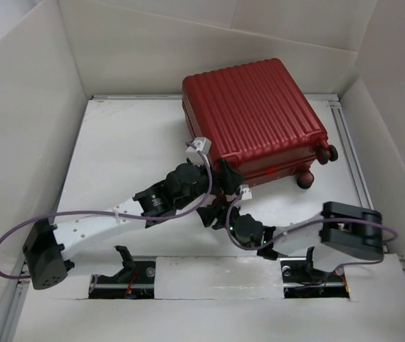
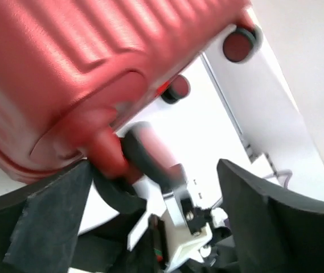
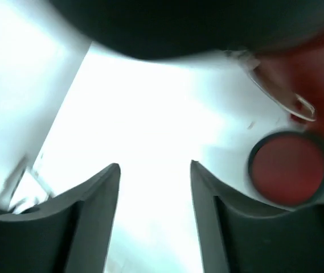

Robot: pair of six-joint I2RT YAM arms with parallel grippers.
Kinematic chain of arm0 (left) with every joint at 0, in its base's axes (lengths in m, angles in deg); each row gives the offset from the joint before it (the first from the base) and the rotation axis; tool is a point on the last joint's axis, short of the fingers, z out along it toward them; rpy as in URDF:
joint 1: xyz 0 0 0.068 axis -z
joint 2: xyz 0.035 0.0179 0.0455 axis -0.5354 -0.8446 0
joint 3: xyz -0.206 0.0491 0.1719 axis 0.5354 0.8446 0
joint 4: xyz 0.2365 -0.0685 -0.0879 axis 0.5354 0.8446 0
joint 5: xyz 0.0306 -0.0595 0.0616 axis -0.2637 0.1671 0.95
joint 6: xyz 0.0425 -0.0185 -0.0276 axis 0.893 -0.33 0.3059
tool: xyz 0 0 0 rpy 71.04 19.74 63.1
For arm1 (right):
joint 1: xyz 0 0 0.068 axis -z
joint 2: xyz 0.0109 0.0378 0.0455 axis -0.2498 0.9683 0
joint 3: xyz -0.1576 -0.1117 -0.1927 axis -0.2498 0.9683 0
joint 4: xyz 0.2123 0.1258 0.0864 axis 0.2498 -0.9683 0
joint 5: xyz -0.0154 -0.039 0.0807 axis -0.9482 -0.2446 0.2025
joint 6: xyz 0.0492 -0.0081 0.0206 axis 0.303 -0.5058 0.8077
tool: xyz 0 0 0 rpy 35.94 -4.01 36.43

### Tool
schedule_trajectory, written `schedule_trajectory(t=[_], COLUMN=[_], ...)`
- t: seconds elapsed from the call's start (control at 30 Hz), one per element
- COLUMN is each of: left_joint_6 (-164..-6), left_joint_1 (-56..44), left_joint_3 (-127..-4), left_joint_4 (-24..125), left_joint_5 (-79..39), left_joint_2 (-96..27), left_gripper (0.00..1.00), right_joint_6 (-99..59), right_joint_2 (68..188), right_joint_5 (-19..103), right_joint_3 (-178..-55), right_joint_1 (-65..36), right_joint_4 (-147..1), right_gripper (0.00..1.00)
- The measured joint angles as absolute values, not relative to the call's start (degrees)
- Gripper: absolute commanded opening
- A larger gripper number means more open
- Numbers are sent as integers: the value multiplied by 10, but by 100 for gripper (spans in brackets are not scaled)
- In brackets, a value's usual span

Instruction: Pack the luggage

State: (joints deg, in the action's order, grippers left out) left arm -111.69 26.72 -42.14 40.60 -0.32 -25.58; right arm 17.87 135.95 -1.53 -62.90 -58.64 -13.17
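The luggage (image 1: 252, 114), a closed red hard-shell case, lies with one broad face up on the white bench (image 1: 131, 157), at about 1 o'clock from the bench's middle and near the far edge. The parallel moulded ribs of the shell mark its long axis, which runs from about 11 o'clock to 5 o'clock. The wheeled end is turned toward 5 o'clock, where two dark wheels (image 1: 306, 178) with red hubs project from the near right corner. The shell is glossy, rigid and rectangular with rounded corners, and its raised ribs catch the light as pale streaks. Both arms, white-linked with black joints and trailing purple cables (image 1: 3, 242), reach inward to the case's near side, at about 7 o'clock of the case. In the left wrist view the left end effector (image 2: 153, 170) is spread wide, its matte black fingers (image 2: 53, 222) flanking open space. The ribbed red shell fills the frame above them, and a blurred red and dark part of the case's edge sits just beyond the gap. In the right wrist view the right end effector (image 3: 154, 168) also stands spread, with only bright bench surface between its dark, smooth, wedge-shaped fingers. One round wheel sits just beside the finger at 3 o'clock, apart from it. Plain white panels (image 1: 17, 128) enclose the bench on three sides.
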Motion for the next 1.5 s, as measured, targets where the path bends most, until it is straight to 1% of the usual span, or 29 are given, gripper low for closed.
schedule_trajectory(t=[0.03, 0.13, 0.23, 0.33, 0.43, 0.47, 0.53, 0.57, 0.6, 0.63, 0.7, 0.8, 0.93, 1.0, 1.13, 1.3, 1.47, 1.5], left_joint_6=[-1108, -1087, -1073, -1075, -1095, -1101, -1114, -1119, -1122, -1125, -1127, -1125, -1113, -1107, -1088, -1066, -1051, -1049], left_joint_1=[275, 286, 287, 286, 286, 286, 286, 286, 286, 286, 286, 288, 288, 288, 289, 293, 294, 294], left_joint_3=[-432, -451, -452, -423, -346, -320, -257, -228, -206, -191, -174, -166, -179, -189, -218, -247, -270, -271], left_joint_4=[423, 450, 469, 478, 482, 482, 478, 479, 480, 480, 474, 449, 396, 383, 345, 319, 297, 292], left_joint_5=[0, 22, 68, 105, 120, 119, 108, 96, 83, 70, 47, 29, 22, 22, 39, 73, 99, 105], left_joint_2=[-245, -185, -88, 3, 81, 89, 83, 68, 45, 21, -35, -78, -127, -148, -205, -266, -317, -325], left_gripper=[93, 94, 86, 80, 69, 66, 61, 60, 60, 60, 59, 54, 54, 54, 54, 54, 45, 41], right_joint_6=[177, 174, 172, 171, 163, 159, 150, 144, 136, 128, 108, 75, 27, 2, -36, -79, -105, -108], right_joint_2=[1329, 1239, 1169, 1093, 1021, 987, 943, 926, 910, 899, 892, 901, 930, 950, 1011, 1076, 1121, 1122], right_joint_5=[-24, -48, -66, -84, -106, -111, -123, -127, -131, -134, -138, -138, -129, -101, -55, -8, 21, 29], right_joint_3=[-630, -633, -645, -654, -657, -660, -674, -684, -697, -715, -760, -821, -865, -874, -899, -948, -1000, -1001], right_joint_1=[-601, -647, -665, -667, -667, -667, -667, -667, -665, -663, -655, -629, -589, -560, -506, -478, -464, -462], right_joint_4=[-175, -296, -425, -548, -651, -679, -740, -766, -792, -818, -863, -902, -916, -915, -916, -918, -913, -911], right_gripper=[65, 69, 70, 70, 60, 60, 65, 68, 75, 79, 83, 83, 83, 83, 89, 92, 92, 91])
